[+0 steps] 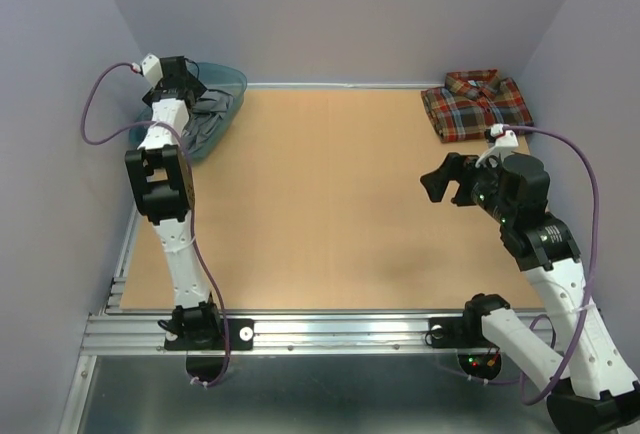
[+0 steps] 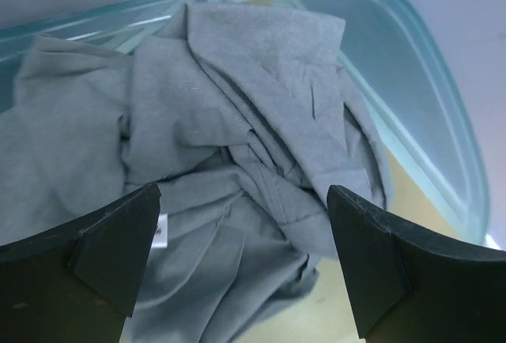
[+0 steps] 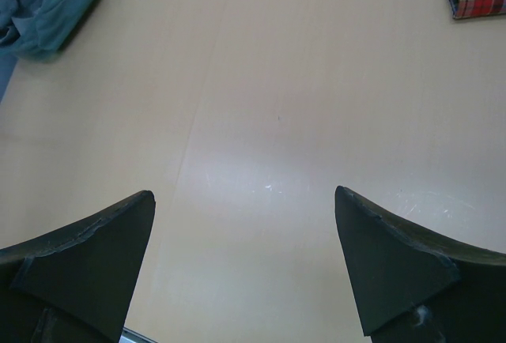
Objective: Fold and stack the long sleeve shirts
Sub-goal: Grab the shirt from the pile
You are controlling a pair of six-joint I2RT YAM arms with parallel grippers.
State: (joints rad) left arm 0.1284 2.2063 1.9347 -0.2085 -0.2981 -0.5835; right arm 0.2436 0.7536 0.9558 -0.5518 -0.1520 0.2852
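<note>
Grey shirt [image 2: 237,122] is heaped in the basin [image 2: 431,114] at the table's [image 1: 330,214] far-left corner; plaid shirt [image 1: 476,104] is folded far-right. Left gripper [image 2: 241,216], poised above the grey shirt, and right gripper [image 3: 245,224] are spread empty. Pickup is judged pending: grey cloth must be pinched.

White arms [image 1: 183,254], black joints [image 1: 160,184], purple cables [image 1: 592,244]; left pincer [image 2: 243,256] and right pincer [image 3: 245,264] have black wedge-shaped fingers [image 2: 111,252]

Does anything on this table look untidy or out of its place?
Yes. The grey shirt lies crumpled in the teal basin at the far left corner, and seems to spill over its near rim. The plaid shirt at the far right corner is neatly folded. Nothing looks damaged.
</note>
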